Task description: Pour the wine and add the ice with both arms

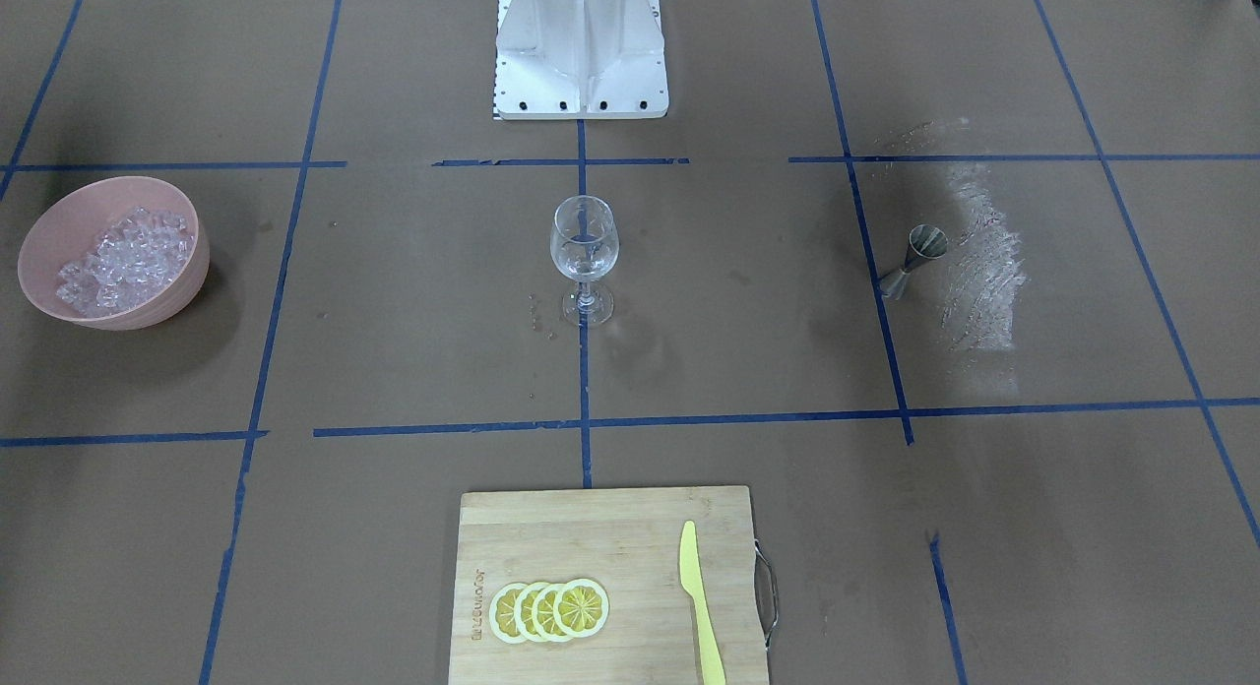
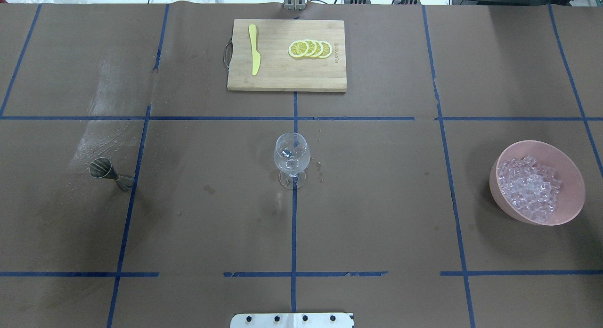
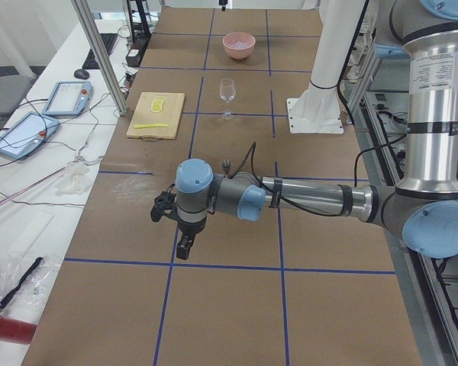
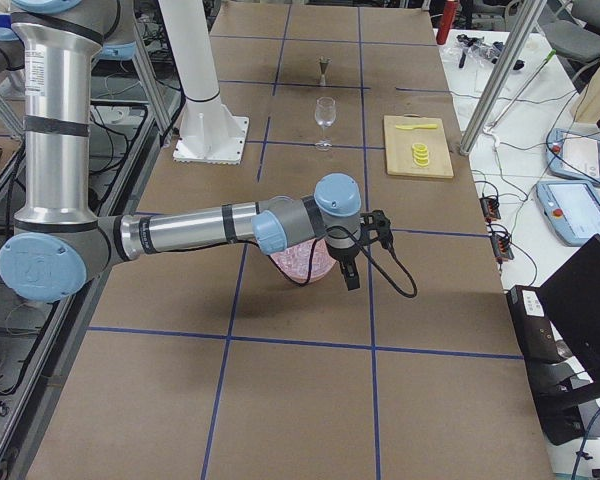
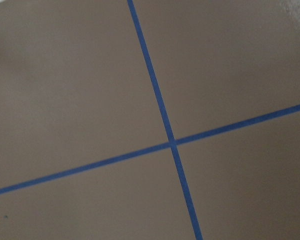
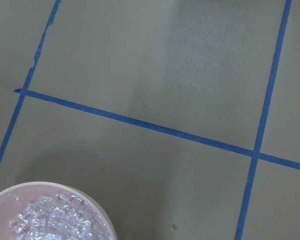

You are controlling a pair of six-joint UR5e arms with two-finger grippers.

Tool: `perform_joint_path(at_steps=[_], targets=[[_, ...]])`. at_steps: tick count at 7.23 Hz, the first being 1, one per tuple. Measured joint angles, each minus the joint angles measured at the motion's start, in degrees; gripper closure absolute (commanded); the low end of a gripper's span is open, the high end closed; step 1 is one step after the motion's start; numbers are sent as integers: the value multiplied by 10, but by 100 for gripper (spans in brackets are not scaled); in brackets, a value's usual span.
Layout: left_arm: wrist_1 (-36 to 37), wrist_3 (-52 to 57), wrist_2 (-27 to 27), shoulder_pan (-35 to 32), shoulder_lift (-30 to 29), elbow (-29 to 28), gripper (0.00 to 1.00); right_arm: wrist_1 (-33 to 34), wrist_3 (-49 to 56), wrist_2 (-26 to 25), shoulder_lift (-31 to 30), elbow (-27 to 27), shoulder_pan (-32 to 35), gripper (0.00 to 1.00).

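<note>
The ice (image 1: 123, 262) is heaped in a pink bowl (image 1: 187, 286) at the table's end on my right side; it also shows in the overhead view (image 2: 530, 189) and the right wrist view (image 6: 50, 220). A clear stemmed wine glass (image 2: 292, 156) stands upright at the table's middle. My left gripper (image 3: 184, 245) hangs over bare table near the steel jigger (image 3: 227, 162). My right gripper (image 4: 349, 274) hangs just beyond the bowl (image 4: 300, 262). Both arms show only in the side views, so I cannot tell whether either gripper is open or shut.
A steel jigger (image 2: 106, 170) stands on my left side. A wooden cutting board (image 2: 282, 80) at the far edge carries lemon slices (image 2: 311, 49) and a yellow knife (image 2: 255, 50). The white pedestal base (image 1: 581, 45) is behind the glass.
</note>
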State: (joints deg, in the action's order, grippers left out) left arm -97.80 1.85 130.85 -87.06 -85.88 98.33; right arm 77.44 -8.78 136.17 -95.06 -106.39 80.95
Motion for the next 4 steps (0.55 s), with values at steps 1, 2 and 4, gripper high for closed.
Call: perform_joint_path(at_steps=[1,2,4], targets=[[11,0,14,-4,9,9,0,-5,-44,-8,-6,-27,-30,2],[14,-1,18,-5,12,14,0,-39,-111,-31,-15,-46,-73,2],[15,-1,18,-5,10,18,0,-168,-260,-107,-53,-57,-178,10]])
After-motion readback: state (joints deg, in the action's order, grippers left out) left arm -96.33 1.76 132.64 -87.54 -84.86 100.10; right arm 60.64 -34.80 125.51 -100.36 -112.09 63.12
